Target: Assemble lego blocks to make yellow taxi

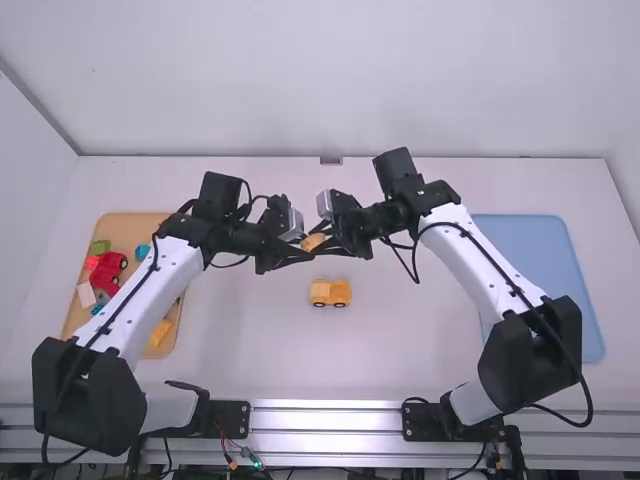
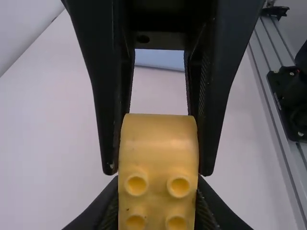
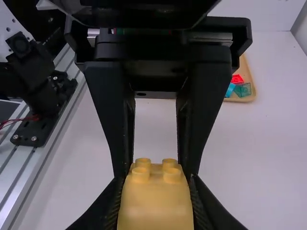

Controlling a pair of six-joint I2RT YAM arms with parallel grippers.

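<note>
Though ajar, both grippers (image 1: 308, 247) apparently around yellow block (image 2: 158, 153)

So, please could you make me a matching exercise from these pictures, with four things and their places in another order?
1. studded yellow block
2. yellow block with wheels
3. blue tray
4. wooden tray

A. right side of the table
B. under coloured blocks
C. in the fingers of the left gripper and right gripper
D. middle of the table

Pairs: 1-C, 2-D, 3-A, 4-B
</note>
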